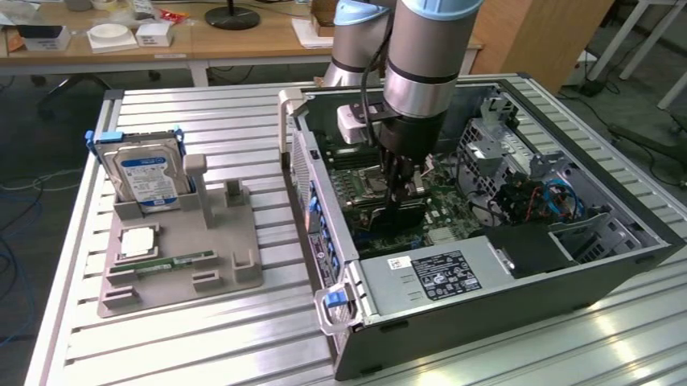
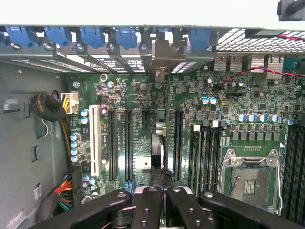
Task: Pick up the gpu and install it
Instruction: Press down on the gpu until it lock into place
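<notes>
Exterior view: arm reaches down into open PC case (image 1: 601, 265), gripper (image 1: 400, 197) low over motherboard (image 1: 371, 181), pinching gpu (image 1: 395, 219), card on edge just below fingers. At 9 o'clock from case, grey tray (image 1: 231, 273) holds hard drive (image 1: 148, 181) upright, memory stick (image 1: 172, 262) flat.

Wrist view: gripper (image 2: 162, 200) pressed together on gpu (image 2: 160, 143), seen edge-on, standing among expansion slots (image 2: 128, 143); its bracket (image 2: 164, 50) sits at rear blue clips (image 2: 126, 36). CPU socket (image 2: 248, 179) well apart.
</notes>
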Robot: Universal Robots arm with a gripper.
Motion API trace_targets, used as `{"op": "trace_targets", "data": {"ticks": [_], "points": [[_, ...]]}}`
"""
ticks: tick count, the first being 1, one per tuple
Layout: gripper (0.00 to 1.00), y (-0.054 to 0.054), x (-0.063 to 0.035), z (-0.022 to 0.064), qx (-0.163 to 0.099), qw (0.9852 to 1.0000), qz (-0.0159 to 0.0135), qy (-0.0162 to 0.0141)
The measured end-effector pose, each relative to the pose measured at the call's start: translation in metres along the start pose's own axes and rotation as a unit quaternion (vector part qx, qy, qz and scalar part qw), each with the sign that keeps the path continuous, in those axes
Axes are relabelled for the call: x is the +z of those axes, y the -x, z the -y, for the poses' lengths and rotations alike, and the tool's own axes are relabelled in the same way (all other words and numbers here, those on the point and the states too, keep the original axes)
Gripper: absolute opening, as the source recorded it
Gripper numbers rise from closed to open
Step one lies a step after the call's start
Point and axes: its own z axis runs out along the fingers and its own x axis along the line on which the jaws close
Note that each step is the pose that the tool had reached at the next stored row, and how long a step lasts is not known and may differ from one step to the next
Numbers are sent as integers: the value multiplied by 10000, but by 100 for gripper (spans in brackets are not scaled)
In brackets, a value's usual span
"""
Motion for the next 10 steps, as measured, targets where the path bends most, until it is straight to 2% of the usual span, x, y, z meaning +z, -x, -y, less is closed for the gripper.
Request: {"op": "trace_targets", "data": {"ticks": [10], "points": [[10, 0, 0, 0, 0, 10000, 0, 0]]}}
